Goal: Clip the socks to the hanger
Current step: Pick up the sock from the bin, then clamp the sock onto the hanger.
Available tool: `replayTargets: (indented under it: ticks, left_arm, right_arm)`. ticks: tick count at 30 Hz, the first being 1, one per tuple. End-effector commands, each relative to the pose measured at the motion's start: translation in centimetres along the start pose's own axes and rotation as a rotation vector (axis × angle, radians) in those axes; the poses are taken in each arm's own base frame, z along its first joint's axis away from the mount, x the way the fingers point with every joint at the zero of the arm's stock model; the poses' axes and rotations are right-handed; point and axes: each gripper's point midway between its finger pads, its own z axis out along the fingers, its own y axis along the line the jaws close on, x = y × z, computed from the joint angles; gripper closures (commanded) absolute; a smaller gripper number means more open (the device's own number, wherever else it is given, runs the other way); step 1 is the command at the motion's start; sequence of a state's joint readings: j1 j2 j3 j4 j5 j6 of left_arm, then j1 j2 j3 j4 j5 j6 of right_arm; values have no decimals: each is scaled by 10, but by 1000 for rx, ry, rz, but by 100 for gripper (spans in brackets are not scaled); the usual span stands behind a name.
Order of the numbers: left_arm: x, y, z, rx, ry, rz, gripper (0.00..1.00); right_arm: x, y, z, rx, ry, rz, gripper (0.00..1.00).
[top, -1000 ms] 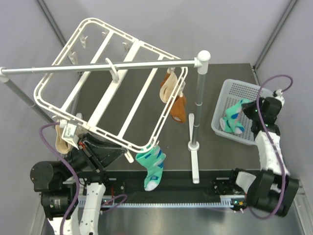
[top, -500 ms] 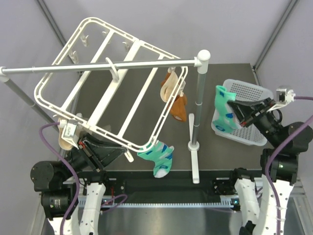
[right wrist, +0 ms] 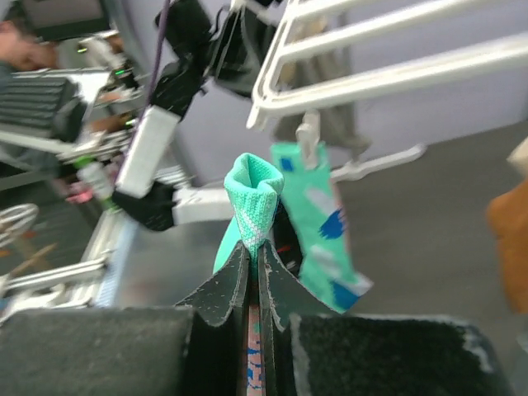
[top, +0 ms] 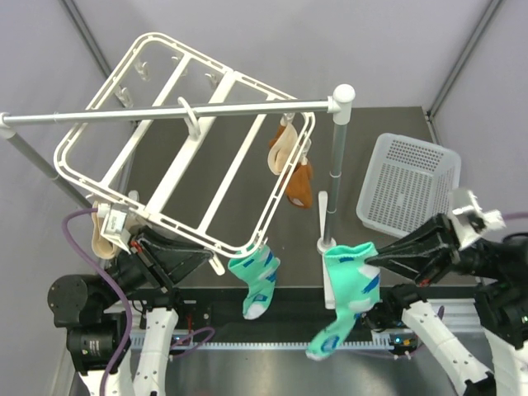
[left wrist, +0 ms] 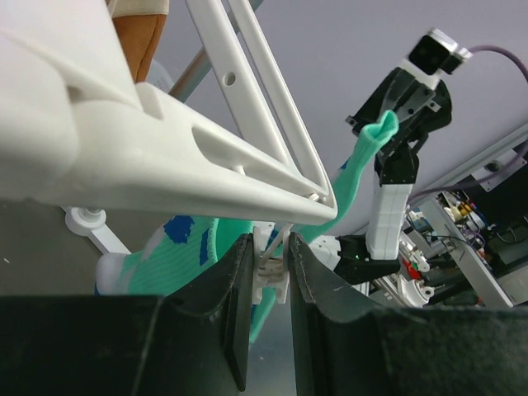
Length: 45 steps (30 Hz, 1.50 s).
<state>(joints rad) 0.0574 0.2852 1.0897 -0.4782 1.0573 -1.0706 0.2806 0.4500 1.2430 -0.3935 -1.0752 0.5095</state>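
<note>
The white hanger (top: 177, 165) hangs tilted from the grey rail. One teal sock (top: 256, 282) is clipped at its near corner and also shows in the right wrist view (right wrist: 320, 221). My left gripper (top: 206, 257) is shut on a small white clip (left wrist: 277, 269) under the hanger's near edge (left wrist: 165, 165), beside that sock (left wrist: 165, 247). My right gripper (top: 375, 258) is shut on the cuff of a second teal sock (top: 346, 290), which dangles right of the clipped sock. In the right wrist view the pinched cuff (right wrist: 254, 194) sits just below the hanger's corner (right wrist: 371, 78).
A grey metal rail (top: 165, 111) on a white-capped post (top: 337, 165) carries the hanger. An orange sock (top: 299, 183) and a beige sock (top: 283, 147) hang at its right edge, another beige sock (top: 101, 235) at its left. A white perforated basket (top: 408, 186) stands right.
My right gripper lifted the second teal sock out of the basket and carried it left and nearer, beside the clipped sock. The clipped sock swung. My left gripper stayed on the clip.
</note>
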Motion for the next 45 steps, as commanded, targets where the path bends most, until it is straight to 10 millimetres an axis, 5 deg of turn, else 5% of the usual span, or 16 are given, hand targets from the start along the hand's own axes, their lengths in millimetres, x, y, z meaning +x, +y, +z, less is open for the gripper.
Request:
replayTargets:
  ticks: [1,2,19,23,24,27,34,40,45]
  left_arm:
    - [-7,-7,1,2,-9,24,100]
    - [-8,-6,2,1,-9,22,100]
    - [-13,3,5,-26,-21,12,100]
    - [-13,5,6,-33,-22,5,100]
    - [-13,3,5,-29,-23,13,100]
    - [-12,3,5,-32,-19,11,100]
    - [-10,2,4,-31,-16,9,100]
    - [-11,-1,3,-27,-17,14,100]
    - [-9,-5,2,-22,-20,30,100]
  right_arm:
    - [37,-7,10,-138,144,243,100]
    - [50,-8,7,-122,197,308,100]
    - [95,-12,31,-225,232,413,100]
    - [111,-3,61,-220,253,419,100]
    - [117,20,63,-288,284,416,100]
    - [118,40,83,-309,258,385,100]
    - [120,58,135,-264,150,356,100]
    - [132,65,172,-158,153,303,100]
    - [129,50,189,-25,95,326,100]
